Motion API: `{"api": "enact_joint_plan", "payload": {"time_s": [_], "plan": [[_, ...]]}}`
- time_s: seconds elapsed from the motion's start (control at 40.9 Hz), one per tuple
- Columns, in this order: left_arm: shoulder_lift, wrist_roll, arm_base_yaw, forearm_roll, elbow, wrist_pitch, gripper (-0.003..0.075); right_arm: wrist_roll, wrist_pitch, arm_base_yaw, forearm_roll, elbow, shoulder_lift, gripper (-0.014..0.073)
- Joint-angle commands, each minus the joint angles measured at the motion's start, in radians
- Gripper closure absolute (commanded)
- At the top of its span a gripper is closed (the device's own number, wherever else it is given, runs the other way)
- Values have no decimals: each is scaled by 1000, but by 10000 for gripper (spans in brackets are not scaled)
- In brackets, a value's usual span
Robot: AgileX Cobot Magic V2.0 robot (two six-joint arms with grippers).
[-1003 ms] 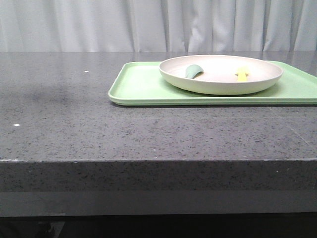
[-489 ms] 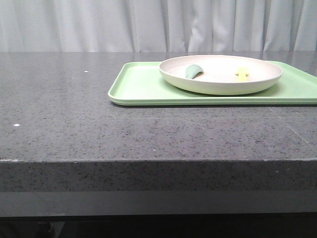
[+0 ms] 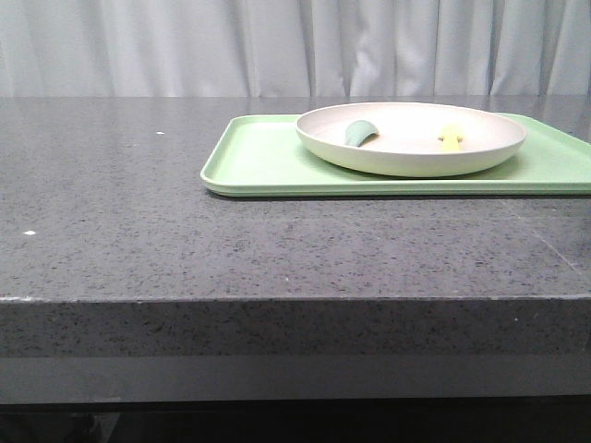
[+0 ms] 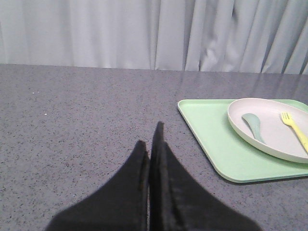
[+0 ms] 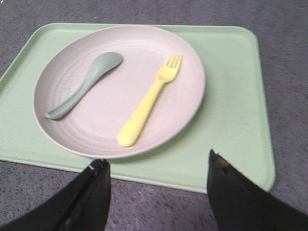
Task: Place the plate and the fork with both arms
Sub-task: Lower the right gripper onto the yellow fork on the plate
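Observation:
The cream plate (image 3: 411,138) sits on the light-green tray (image 3: 263,161) at the right of the table. The pale-yellow fork (image 3: 451,138) lies in the plate, with a teal-green spoon (image 3: 360,133) beside it. In the right wrist view the plate (image 5: 183,62), fork (image 5: 149,101) and spoon (image 5: 84,84) are just beyond my open, empty right gripper (image 5: 157,161), which hovers over the tray's near edge (image 5: 231,144). My left gripper (image 4: 150,137) is shut and empty over bare table, left of the tray (image 4: 211,130); plate (image 4: 269,130) and fork (image 4: 294,130) show there too. Only part of my right gripper shows in the front view.
The dark speckled stone table (image 3: 111,212) stretches left of the tray, its front edge (image 3: 277,300) close to the camera. A pale curtain (image 3: 185,46) hangs behind the table.

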Motion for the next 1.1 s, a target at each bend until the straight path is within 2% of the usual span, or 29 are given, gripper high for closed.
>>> {"api": "enact_joint_plan", "payload": {"time_s": [0.0,0.196,0.465,0.929,1.003,1.076], "plan": [[4,2,-9,-6,-27,-86,738,-8,-13,38,7,-136,114,134],[4,2,-9,-6,-27,-84,738,88,261,39,8,-436,400,113],[4,2,-9,-6,-27,-84,738,162,430,25,7,-742,690,113],[4,2,-9,-6,-27,-84,738,172,401,17,7,-776,821,124],[4,2,-9,-6,-27,-84,738,172,401,17,7,-776,821,153],[4,2,-9,-6,-27,-84,738,172,402,17,7,-776,821,242]]}}
